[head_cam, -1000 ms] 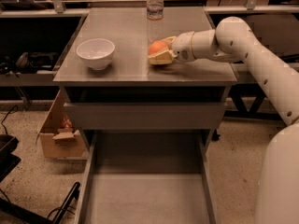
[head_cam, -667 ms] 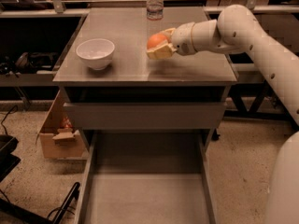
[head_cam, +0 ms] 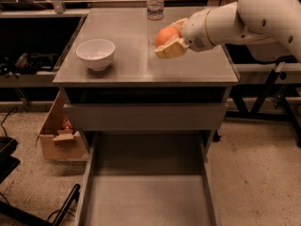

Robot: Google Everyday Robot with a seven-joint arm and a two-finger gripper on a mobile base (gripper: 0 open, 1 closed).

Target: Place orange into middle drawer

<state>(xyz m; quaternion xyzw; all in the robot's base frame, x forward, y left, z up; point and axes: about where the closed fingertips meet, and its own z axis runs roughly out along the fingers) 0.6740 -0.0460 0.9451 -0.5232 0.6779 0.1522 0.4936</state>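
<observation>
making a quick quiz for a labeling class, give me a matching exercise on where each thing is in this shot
Things:
1. orange
2. white bowl
3. water bottle
4. middle drawer

Places or states:
a. pulled open, floor bare
b. held in the gripper, over the right half of the cabinet top
c. standing upright at the back edge of the cabinet top
d. sitting on the left part of the cabinet top

Pairs: 1-b, 2-d, 3-c, 4-a
</observation>
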